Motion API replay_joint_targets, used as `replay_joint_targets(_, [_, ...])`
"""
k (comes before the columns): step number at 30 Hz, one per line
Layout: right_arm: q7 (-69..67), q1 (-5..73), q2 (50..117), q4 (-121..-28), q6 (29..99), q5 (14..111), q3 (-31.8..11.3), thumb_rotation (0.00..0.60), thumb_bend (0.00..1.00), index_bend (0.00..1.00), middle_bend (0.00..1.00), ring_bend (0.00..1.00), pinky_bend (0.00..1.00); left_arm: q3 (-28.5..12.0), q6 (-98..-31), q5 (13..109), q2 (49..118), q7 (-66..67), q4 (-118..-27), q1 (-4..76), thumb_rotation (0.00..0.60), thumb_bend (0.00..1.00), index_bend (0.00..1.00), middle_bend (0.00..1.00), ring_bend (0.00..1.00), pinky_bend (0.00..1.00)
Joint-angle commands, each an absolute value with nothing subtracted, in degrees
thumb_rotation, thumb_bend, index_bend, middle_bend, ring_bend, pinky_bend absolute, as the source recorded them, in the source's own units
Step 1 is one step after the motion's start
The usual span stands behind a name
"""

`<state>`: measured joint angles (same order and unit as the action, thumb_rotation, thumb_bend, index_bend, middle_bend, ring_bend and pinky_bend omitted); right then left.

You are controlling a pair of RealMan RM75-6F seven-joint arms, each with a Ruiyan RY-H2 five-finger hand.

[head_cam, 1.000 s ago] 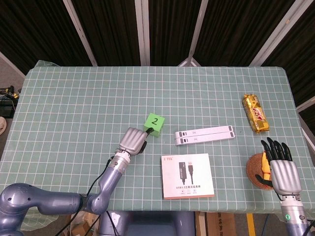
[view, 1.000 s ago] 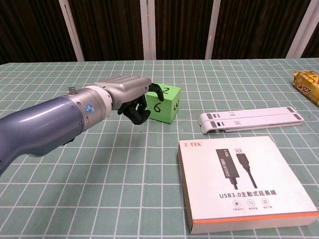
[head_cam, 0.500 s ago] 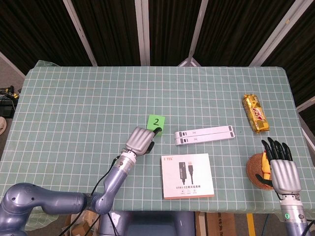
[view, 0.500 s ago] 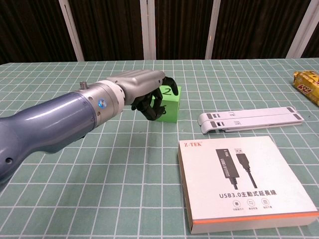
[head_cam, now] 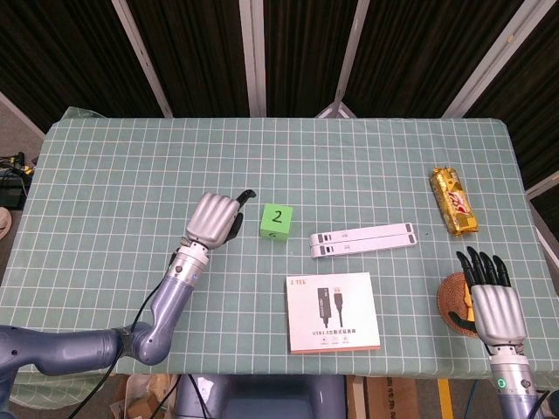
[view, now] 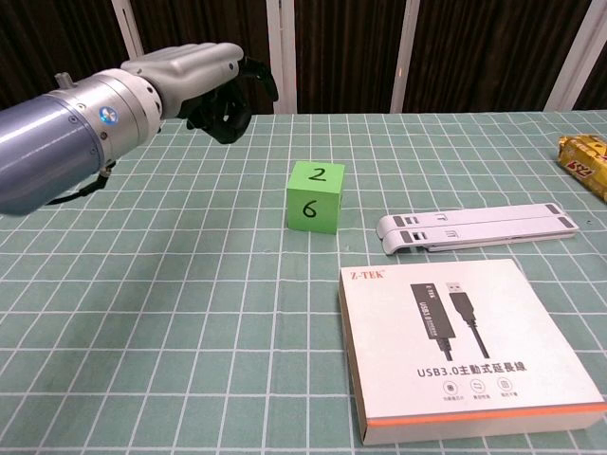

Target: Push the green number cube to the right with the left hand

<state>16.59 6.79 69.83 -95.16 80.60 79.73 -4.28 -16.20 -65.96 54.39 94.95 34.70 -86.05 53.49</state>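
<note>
The green number cube (head_cam: 276, 221) sits near the middle of the table (head_cam: 131, 157), its top showing 2 and its front face 6, with the folded white stand (head_cam: 364, 239) just beside it on the right. Your left hand (head_cam: 213, 219) hangs to the cube's left, lifted clear of the cloth, fingers curled in loosely and gripping nothing. If more push is wanted, bring that hand down low, set the backs or tips of the fingers flat against the cube's left face near its middle height, and drive straight right so it slides rather than tips or spins. There is little room before it meets the stand, so judge a short, slow stroke. Your right hand (head_cam: 491, 298) rests at the near right edge, fingers spread and empty, over a small woven coaster (head_cam: 451, 299). Count: one cube, one stand, one boxed USB cable (head_cam: 332, 311), one gold snack bar (head_cam: 453, 202), one coaster, two hands
</note>
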Motion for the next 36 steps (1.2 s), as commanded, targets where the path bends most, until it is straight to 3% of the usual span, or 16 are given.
replay_joint_targets(1, [17.2, 6.9, 70.1, -95.3, 80.4, 79.3, -4.3, 0.6, 0.07, 0.05, 0.0, 0.0, 0.0, -16.3, -65.0, 55.1, 94.5, 34.4, -83.1, 53.8, 0.6, 0.78, 0.25, 0.72, 0.64, 0.7])
replay_joint_targets(10, [17.9, 7.2, 70.2, -95.3, 79.7, 78.2, -4.5, 0.6, 0.07, 0.05, 0.0, 0.0, 0.0, -14.0, -60.3, 55.7, 96.7, 33.2, -71.2, 54.3, 0.6, 0.79, 0.09, 0.77, 0.67, 0.7])
replay_joint_targets(18, [17.9, 7.1, 70.1, -95.6, 79.8, 77.9, -4.4, 0.6, 0.07, 0.05, 0.0, 0.0, 0.0, -19.2, -44.9, 40.0, 94.4, 25.2, -72.9, 54.7, 0.6, 0.86, 0.07, 0.8, 0.72, 0.72])
replay_joint_targets(26, [18.3, 7.0, 70.0, -96.0, 79.8, 77.9, -4.2, 0.6, 0.07, 0.05, 0.0, 0.0, 0.0, -18.6, -32.5, 28.1, 90.9, 22.7, -73.1, 58.4, 0.6, 0.89, 0.07, 0.81, 0.72, 0.73])
replay_joint_targets(36, [19.0, 7.1, 70.1, -96.4, 79.7, 77.3, -4.2, 0.6, 0.07, 0.05, 0.0, 0.0, 0.0, -19.6, -27.8, 31.3, 93.5, 13.9, -67.8, 59.9, 0.6, 0.89, 0.08, 0.81, 0.72, 0.73])
